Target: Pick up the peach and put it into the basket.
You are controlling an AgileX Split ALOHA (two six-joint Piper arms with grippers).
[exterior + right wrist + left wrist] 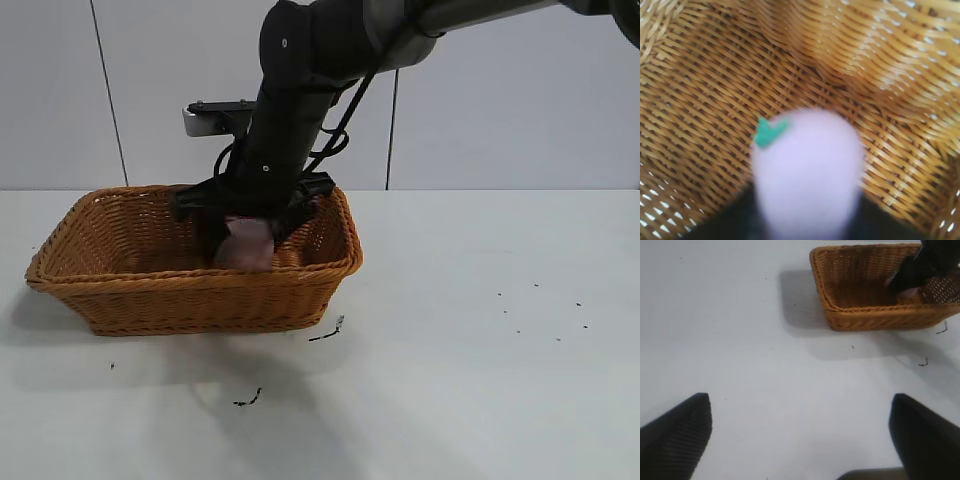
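The pale pink peach [249, 245] with a small green leaf [769, 131] sits between the fingers of my right gripper [246, 232], which is shut on it. The gripper reaches down inside the right part of the orange-brown wicker basket [120, 290], holding the peach just above the woven floor [715, 80]. In the right wrist view the peach [807, 170] fills the space between the dark fingers [740, 222]. My left gripper [800, 440] is open and empty over bare table, well away from the basket [865, 315]; it does not show in the exterior view.
The basket stands at the left of the white table [480, 330]. Small dark scraps [327, 332] [248, 400] lie on the table in front of it, and a few specks [545, 310] lie at the right.
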